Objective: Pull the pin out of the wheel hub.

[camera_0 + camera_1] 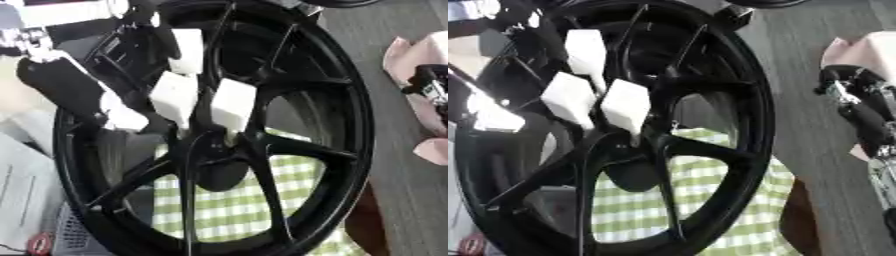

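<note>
Left hand [179, 95] is reaching into the black wheel [341, 115] — white-tipped fingers [233, 104] curling at the hub [214, 162], pin not discernible; right hand [855, 112] is idling at right, fingers' state unclear.

Light is bright and uneven, and both views are soft with blur. Glare blows out the white finger pads [233, 104] and the upper left; the black wheel [350, 120] loses detail.
</note>
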